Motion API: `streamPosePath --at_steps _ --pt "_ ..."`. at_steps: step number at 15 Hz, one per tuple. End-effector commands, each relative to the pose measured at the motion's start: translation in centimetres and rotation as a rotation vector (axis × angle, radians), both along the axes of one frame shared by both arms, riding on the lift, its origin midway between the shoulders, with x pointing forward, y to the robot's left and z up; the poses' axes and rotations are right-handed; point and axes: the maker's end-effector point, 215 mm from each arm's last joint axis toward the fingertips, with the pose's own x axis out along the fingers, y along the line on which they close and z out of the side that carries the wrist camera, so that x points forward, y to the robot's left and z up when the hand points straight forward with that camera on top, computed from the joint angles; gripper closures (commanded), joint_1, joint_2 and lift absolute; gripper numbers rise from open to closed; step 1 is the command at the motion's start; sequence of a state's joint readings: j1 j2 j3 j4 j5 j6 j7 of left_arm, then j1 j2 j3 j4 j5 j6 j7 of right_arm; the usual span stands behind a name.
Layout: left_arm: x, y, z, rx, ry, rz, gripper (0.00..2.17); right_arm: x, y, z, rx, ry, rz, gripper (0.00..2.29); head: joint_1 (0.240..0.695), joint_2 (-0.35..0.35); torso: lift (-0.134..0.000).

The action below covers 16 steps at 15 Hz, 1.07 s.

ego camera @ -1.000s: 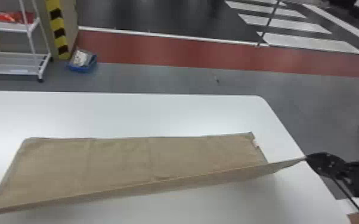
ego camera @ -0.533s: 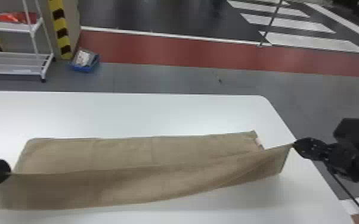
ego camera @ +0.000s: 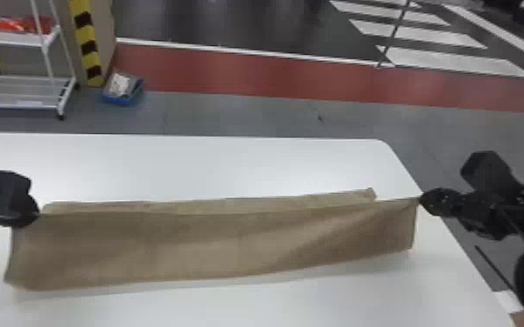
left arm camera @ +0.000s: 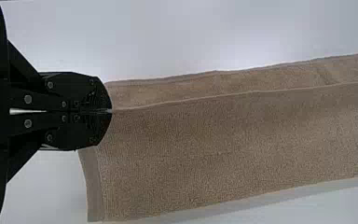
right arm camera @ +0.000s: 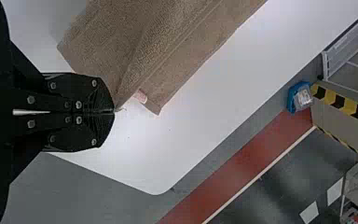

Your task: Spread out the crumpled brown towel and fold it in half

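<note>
While its upper edge is drawn nearly straight between two grippers, the wide brown cloth towel (ego camera: 213, 243) spans the middle of a smooth white table (ego camera: 187, 165). Its front panel slopes from that edge toward the robot, and a narrow strip of the layer underneath shows along the far side. At the robot's right end, a small pale label (right arm camera: 141, 96) sits by the under layer's corner.

At the towel's left end, the left black gripper (left arm camera: 111, 111) is closed, with the corner pinched at its tips. At the opposite end, the right black gripper (right arm camera: 114, 111) is also closed, on the other corner, which is pulled to a thin point near the table's side edge.

Beyond the table, on the grey floor, are a blue bin (ego camera: 122, 102) and a white wheeled cart (ego camera: 21, 104).

The cloth looks light, soft and limp, with a slightly rough pile that should grip well and not break. It probably sags or creases wherever it is unsupported, so the two end corners of the free edge are the right places to hold. The fold seems well along; what it calls for is laying the held edge evenly on the far one, with light tension. Uneven pulling could skew the fold or drag the under layer.
</note>
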State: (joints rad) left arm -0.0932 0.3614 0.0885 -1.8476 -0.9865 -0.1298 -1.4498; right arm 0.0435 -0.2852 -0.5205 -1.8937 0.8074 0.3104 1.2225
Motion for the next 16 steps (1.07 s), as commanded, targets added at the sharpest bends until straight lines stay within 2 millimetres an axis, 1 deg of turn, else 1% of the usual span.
streamPosePath --at_steps 1,5,8,9,11,13,16 --pt "1.5 0.3 0.2 0.001 -0.004 0.013 1.73 1.6 0.1 0.2 -0.001 0.001 -0.004 1.75 0.695 -0.228 -0.125" --pt "3.0 0.4 -0.7 0.009 0.013 0.029 1.73 3.6 1.0 -0.4 0.0 0.016 -0.002 1.75 0.695 -0.21 -0.125" --pt "4.0 1.3 -1.3 0.021 0.021 0.05 1.73 4.9 1.4 -0.2 -0.013 0.022 0.002 1.75 0.695 -0.193 -0.125" --pt "4.1 1.3 -1.5 0.021 0.025 0.051 1.73 5.3 1.5 -0.2 -0.019 0.026 0.005 1.75 0.695 -0.188 -0.125" --pt "4.3 1.3 -2.1 0.022 0.035 0.054 1.73 5.9 2.2 -0.9 -0.038 0.047 0.019 1.75 0.695 -0.179 -0.125" --pt "4.4 1.5 -2.2 0.022 0.035 0.057 1.73 6.5 3.0 -0.5 -0.04 0.04 0.031 1.75 0.695 -0.172 -0.125" --pt "4.8 2.2 -2.3 0.024 0.034 0.071 1.73 7.0 2.3 -0.5 -0.052 0.047 0.02 1.75 0.695 -0.159 -0.125"
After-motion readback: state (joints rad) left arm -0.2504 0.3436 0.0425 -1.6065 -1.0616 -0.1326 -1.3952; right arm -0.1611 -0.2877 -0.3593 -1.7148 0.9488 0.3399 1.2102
